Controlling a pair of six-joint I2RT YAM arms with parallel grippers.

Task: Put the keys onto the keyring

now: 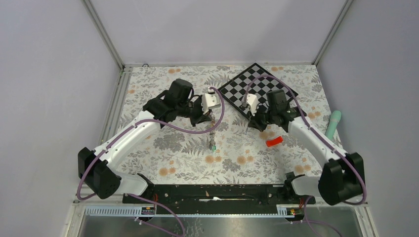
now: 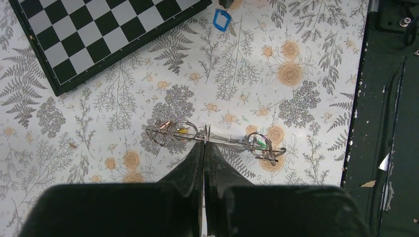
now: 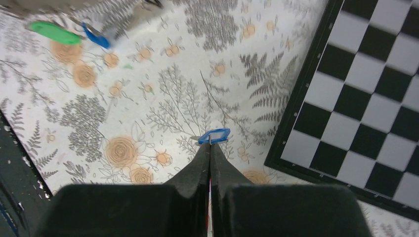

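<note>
The keyring point(image 2: 205, 135) shows only as a thin metal piece pinched edge-on at the tip of the left fingers point(image 2: 190, 163), which are closed tight on it. Thin wire loops and keys point(image 2: 170, 131) string out to either side, with red and yellow tags on one side and a green tag point(image 2: 258, 143) on the other. From the top view this bunch trails from the left fingers toward the arm bases near the middle of the tabletop point(image 1: 183, 158), the green tag at its near end. I cannot tell whether the bunch touches the surface. A separate blue-tagged key point(image 3: 215, 135) sits clamped at the very tip of the right fingers point(image 3: 197, 165), which are pressed together on it, well apart from the bunch and just beside the edge of the chequered board point(image 3: 356, 98). In the right wrist view the bunch appears blurred in the far corner. A red block point(image 1: 274, 141) lies near the right arm, and a teal object point(image 1: 333, 123) rests at the right edge.
</note>
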